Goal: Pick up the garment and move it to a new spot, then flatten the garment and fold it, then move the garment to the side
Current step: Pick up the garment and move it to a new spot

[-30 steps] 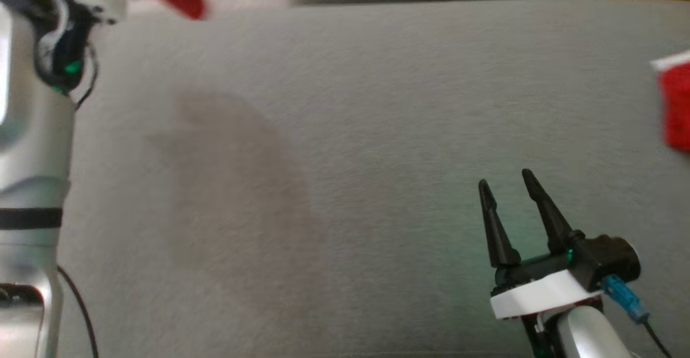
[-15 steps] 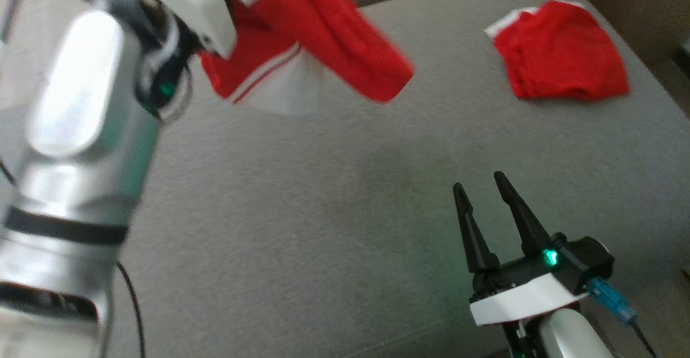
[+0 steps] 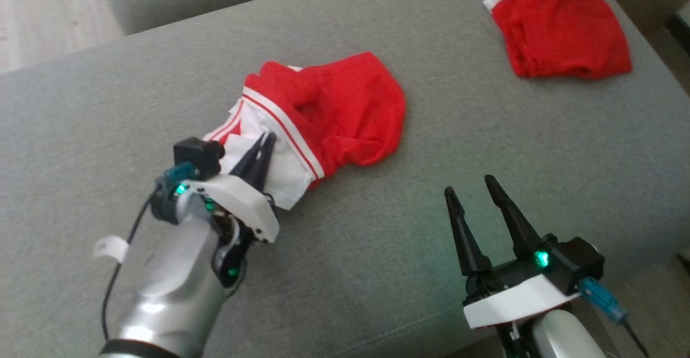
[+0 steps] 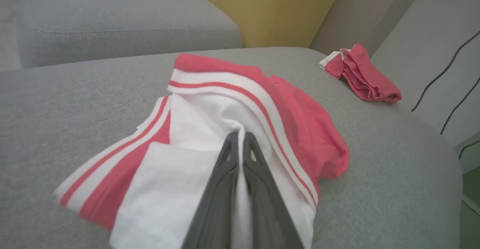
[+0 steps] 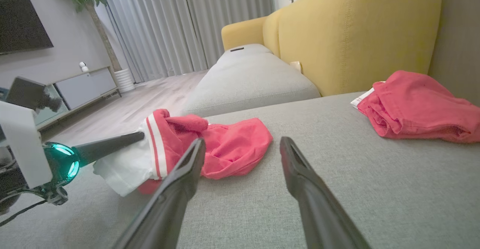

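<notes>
The garment (image 3: 334, 110), red shorts with a white lining and striped waistband, lies crumpled on the grey sofa cushion (image 3: 485, 131). My left gripper (image 3: 268, 138) is shut on its white part at the near-left end. In the left wrist view the closed fingers pinch white cloth of the garment (image 4: 210, 117) at the gripper's tips (image 4: 238, 134). My right gripper (image 3: 469, 185) stands open and empty to the right, a little short of the garment. The right wrist view has the garment (image 5: 225, 144) ahead of that open gripper (image 5: 242, 140), with the left gripper (image 5: 139, 137) at the left.
Another red garment (image 3: 560, 29) lies bunched at the cushion's far right corner, also in the right wrist view as a red heap (image 5: 420, 106). A yellow backrest (image 5: 356, 27) rises behind. Wooden floor (image 3: 43, 18) shows at the far left; the cushion's front edge (image 3: 409, 336) runs below my grippers.
The head camera has swung. My left arm has come down from high at the upper left, and the garment that hung from it now rests on the cushion. The right gripper stays open.
</notes>
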Available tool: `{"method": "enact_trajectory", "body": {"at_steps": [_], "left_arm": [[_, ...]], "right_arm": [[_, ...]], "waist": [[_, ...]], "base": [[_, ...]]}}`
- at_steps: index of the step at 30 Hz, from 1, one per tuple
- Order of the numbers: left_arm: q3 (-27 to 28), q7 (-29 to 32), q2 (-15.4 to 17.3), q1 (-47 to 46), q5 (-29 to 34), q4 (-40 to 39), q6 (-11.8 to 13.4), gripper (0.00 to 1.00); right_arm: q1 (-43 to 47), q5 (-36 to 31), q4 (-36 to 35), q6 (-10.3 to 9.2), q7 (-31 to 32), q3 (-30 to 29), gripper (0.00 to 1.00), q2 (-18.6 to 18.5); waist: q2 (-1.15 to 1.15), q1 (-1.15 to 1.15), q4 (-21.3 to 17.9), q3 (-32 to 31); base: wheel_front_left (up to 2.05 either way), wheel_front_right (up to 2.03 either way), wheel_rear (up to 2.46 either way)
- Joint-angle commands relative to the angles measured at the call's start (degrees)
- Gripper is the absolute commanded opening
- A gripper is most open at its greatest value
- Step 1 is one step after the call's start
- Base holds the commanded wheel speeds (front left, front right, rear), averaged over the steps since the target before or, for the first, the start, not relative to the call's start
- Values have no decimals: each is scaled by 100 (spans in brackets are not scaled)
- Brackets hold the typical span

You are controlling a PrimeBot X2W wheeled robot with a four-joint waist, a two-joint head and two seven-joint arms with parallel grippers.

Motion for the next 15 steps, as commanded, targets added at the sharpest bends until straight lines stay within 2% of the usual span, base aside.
{"method": "enact_trajectory", "body": {"at_steps": [1, 2, 3, 7, 10, 15], "left_arm": [[138, -181, -35, -190, 20, -102, -24, 13], [142, -227, -93, -106, -16, -89, -26, 60], [151, -256, -140, -19, -40, -118, -28, 100], [592, -280, -228, 527, 252, -983, 131, 100], [1168, -282, -280, 1522, 665, -2026, 290, 100], [1694, -283, -288, 2620, 1374, -2645, 355, 100]], "right_arm": [[-143, -86, -118, 37, -32, 68, 100, 10], [-107, -108, -88, 37, -32, 56, 100, 10], [-61, -119, -60, 37, -32, 35, 100, 10], [140, -79, 30, 37, -32, 13, 100, 10], [261, 81, 116, 37, -32, -14, 100, 10], [366, 102, 249, 37, -32, -250, 100, 10]], "waist": [[0, 0, 176, -120], [0, 0, 244, -181], [0, 0, 329, -263], [0, 0, 678, -626], [0, 0, 1003, -927], [0, 0, 1386, -1246]], "base": [[0, 0, 0], [0, 0, 0], [0, 0, 0], [0, 0, 0], [0, 0, 0], [0, 0, 0]]}}
